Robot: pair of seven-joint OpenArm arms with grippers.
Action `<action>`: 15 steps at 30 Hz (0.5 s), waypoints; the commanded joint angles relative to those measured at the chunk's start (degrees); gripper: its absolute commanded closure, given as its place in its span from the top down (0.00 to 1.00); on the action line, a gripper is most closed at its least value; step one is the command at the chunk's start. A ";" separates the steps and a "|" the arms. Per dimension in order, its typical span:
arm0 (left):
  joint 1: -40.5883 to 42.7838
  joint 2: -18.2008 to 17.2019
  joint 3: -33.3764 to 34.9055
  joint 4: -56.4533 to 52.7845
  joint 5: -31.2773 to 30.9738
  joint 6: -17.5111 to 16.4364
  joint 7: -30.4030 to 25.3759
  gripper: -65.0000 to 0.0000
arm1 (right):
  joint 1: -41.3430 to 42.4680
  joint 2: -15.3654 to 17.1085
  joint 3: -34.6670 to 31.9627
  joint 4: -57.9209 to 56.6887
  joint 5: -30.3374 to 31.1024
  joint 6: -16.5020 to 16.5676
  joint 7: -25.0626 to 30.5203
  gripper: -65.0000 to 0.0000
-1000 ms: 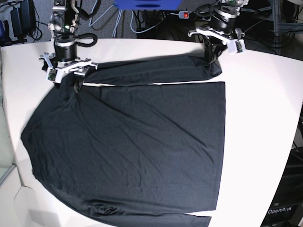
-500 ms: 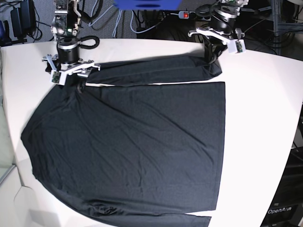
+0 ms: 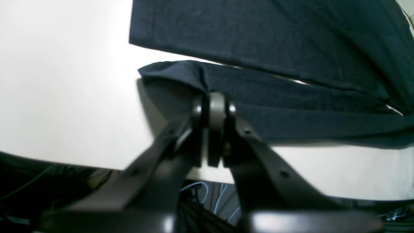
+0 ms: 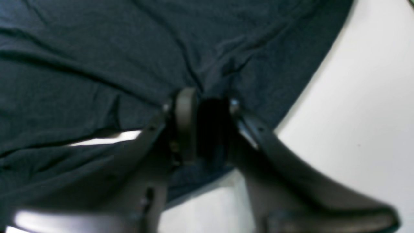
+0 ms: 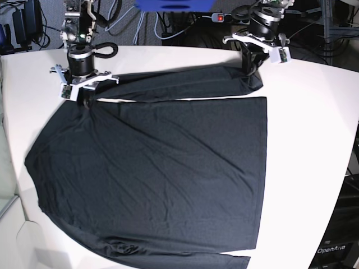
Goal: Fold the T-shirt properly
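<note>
On the white table (image 5: 314, 112) the T-shirt (image 5: 162, 174) lies flat — one tool (image 3: 215, 106) (image 4: 207, 110) clamped on it, the other still closing.

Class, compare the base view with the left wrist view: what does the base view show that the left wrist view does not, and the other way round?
Only the base view shows the whole T-shirt spread flat, the right end effector at its shoulder, and both arms at the table's far edge.

Only the left wrist view shows, close up, the left end effector pinched shut on the sleeve's end, with cables beneath the table edge.

Both show the black sleeve lying beside the shirt's body, with a sliver of white table between them.
</note>
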 commanded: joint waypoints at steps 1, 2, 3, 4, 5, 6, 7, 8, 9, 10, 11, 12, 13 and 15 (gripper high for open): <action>0.37 -0.15 -0.02 0.78 -0.07 -0.50 -1.30 0.00 | 0.05 0.19 0.16 0.81 -0.19 -0.12 1.60 0.11; 0.37 -0.15 -0.02 0.78 -0.07 -0.50 -1.30 0.00 | 0.05 0.19 0.16 0.81 -0.19 -0.12 1.60 0.08; 0.37 -0.15 -0.02 0.78 -0.07 -0.50 -1.39 0.00 | 0.05 0.19 0.16 0.81 -0.19 -0.12 1.60 0.05; 0.37 -0.15 -0.02 0.78 -0.07 -0.50 -1.39 0.00 | 0.05 0.19 0.16 0.81 -0.19 -0.12 1.60 0.03; 0.37 -0.15 -0.02 0.78 -0.07 -0.50 -1.39 0.00 | 0.05 0.19 0.16 0.81 -0.19 -0.12 1.60 0.01; 0.37 -0.15 -0.02 0.78 -0.07 -0.50 -1.39 0.00 | 0.05 0.19 0.16 0.81 -0.19 -0.12 1.60 0.00; 0.37 -0.15 -0.02 0.78 -0.07 -0.50 -1.39 0.00 | 0.05 0.19 0.16 0.81 -0.19 -0.12 1.60 0.00; 0.37 -0.15 -0.02 0.78 -0.07 -0.50 -1.39 0.00 | -0.04 0.19 0.24 0.81 -0.19 -0.12 1.60 0.00; 0.37 -0.15 -0.02 0.78 -0.07 -0.50 -1.47 0.00 | -0.04 0.19 0.24 0.81 -0.19 -0.12 1.60 0.00; 0.37 -0.15 -0.02 0.78 -0.07 -0.50 -1.47 0.00 | -0.04 0.19 0.24 0.81 -0.19 -0.12 1.60 0.00; 0.37 -0.15 -0.02 0.78 -0.07 -0.50 -1.47 0.00 | -0.13 0.19 0.24 0.81 -0.19 -0.12 1.60 0.00; 0.46 -0.15 -0.02 0.78 -0.07 -0.50 -1.47 0.00 | -0.13 0.19 0.24 0.81 -0.19 -0.12 1.60 0.00; 0.46 -0.06 -0.02 0.78 -0.07 -0.50 -1.47 0.00 | -0.21 0.19 0.24 0.90 -0.19 -0.12 1.78 0.00; 0.46 -0.06 -0.02 0.78 -0.07 -0.50 -1.47 0.00 | -0.30 0.37 0.24 1.08 -0.19 -0.12 1.78 0.00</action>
